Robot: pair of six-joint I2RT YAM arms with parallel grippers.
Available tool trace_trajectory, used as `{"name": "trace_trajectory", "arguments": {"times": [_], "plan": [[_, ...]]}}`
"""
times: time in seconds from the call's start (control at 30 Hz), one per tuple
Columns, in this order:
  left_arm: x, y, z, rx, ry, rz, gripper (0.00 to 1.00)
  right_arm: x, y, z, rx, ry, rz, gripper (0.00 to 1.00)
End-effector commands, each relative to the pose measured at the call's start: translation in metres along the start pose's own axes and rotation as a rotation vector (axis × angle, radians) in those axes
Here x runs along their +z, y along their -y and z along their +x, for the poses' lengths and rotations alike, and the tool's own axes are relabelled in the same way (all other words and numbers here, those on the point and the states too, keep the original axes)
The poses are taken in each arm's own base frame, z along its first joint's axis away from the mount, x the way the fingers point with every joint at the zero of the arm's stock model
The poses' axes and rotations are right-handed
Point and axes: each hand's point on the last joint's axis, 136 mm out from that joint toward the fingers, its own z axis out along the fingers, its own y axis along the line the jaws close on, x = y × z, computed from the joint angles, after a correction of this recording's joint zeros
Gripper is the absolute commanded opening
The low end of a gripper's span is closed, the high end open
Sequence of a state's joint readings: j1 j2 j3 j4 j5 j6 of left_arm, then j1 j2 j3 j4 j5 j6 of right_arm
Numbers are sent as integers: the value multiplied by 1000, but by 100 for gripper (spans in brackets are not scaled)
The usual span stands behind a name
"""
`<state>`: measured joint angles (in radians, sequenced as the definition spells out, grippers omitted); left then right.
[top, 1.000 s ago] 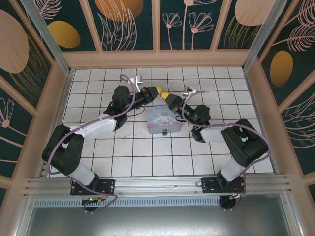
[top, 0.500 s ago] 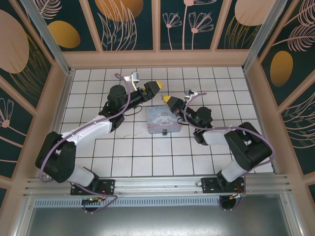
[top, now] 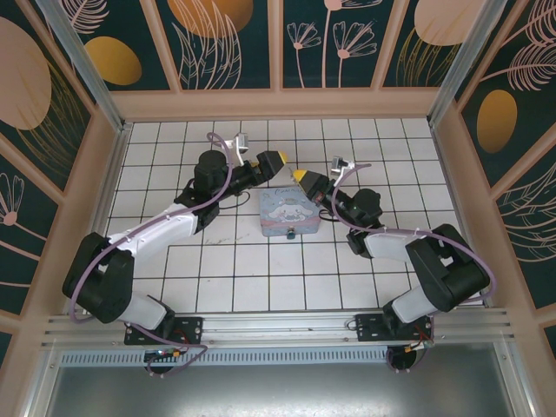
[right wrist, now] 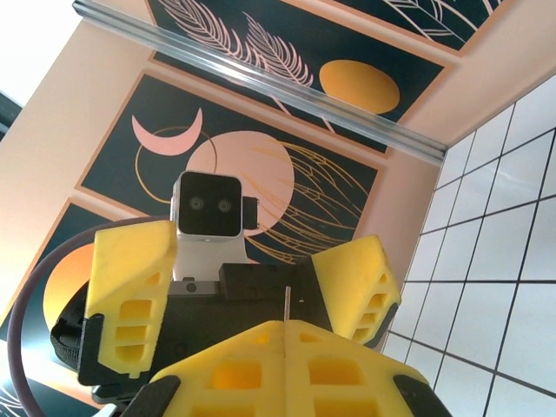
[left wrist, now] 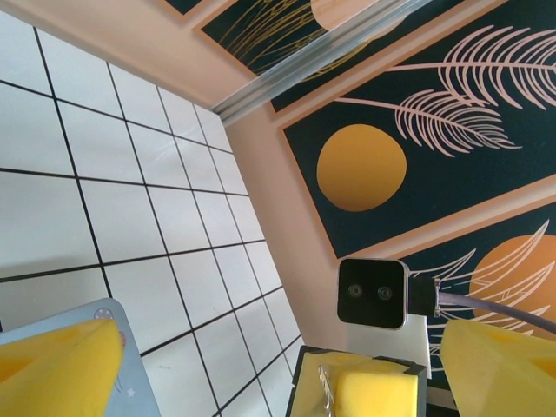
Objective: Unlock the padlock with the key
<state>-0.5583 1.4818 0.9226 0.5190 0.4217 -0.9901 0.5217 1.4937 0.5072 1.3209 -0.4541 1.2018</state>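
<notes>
Two robot arms meet tip to tip over a white tiled table (top: pixel 174 261), with their yellow-fingered grippers facing each other a short gap apart. The right gripper (top: pixel 300 176) is clamped tight on a thin silvery key (right wrist: pixel 286 304). The key sticks out from the seam between its fingers toward the left gripper (top: pixel 272 161). The left gripper's jaws are spread wide and hold nothing. From the right wrist camera, its two yellow fingers frame the key's tip on either side without touching it. From the left wrist camera, the right gripper's yellow tip sits low between the left gripper's parted fingers, and the key's toothed edge glints on the left side of that tip.

A pale blue cartoon-printed tin (top: pixel 291 208) lies flat on the table just to the near side of both grippers, toward the arms' bases. One corner of it shows beside one of the left gripper's fingers in the left wrist view. The padlock (top: pixel 289 233) appears from above as a small blue spot at the tin's near edge, on the side away from the grippers and well apart from the key. Its shackle is too small to make out, and whether it hangs from the tin or rests against it cannot be told.
</notes>
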Motion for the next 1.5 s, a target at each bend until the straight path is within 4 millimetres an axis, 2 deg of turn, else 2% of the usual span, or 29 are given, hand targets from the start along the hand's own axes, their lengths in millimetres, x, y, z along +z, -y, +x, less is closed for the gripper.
{"name": "trace_trajectory", "arguments": {"times": [0.0, 0.2, 0.73, 0.8, 0.93, 1.07, 1.2, 1.27, 1.37, 1.43, 1.47], "plan": [[5, 14, -1, 20, -18, 51, 87, 0, -14, 3, -46, -28, -39, 0], [13, 13, 6, -6, -38, 76, 70, 7, -16, 5, -48, -44, -48, 0], [20, 16, 11, -11, -48, 90, 44, 13, -11, 8, -46, -54, -40, 0], [21, 16, 11, -12, -48, 91, 41, 15, -12, 15, -42, -70, -43, 0], [22, 16, 13, -13, -54, 93, 33, 16, -11, 17, -40, -75, -43, 0], [23, 16, 15, -13, -59, 95, 20, 17, -11, 17, -40, -77, -41, 0], [23, 15, 16, -14, -65, 94, 0, 17, -11, 18, -39, -82, -43, 0], [23, 15, 15, -13, -61, 92, 0, 15, -11, 17, -39, -74, -38, 0], [21, 19, 10, -5, -40, 96, 0, 5, -11, 11, -38, -37, -25, 29], [20, 23, 8, 1, -26, 104, 0, -2, -14, 11, -38, -18, -27, 35], [19, 25, 6, 3, -20, 112, 0, -9, -12, -1, -43, 16, -16, 37]]}}
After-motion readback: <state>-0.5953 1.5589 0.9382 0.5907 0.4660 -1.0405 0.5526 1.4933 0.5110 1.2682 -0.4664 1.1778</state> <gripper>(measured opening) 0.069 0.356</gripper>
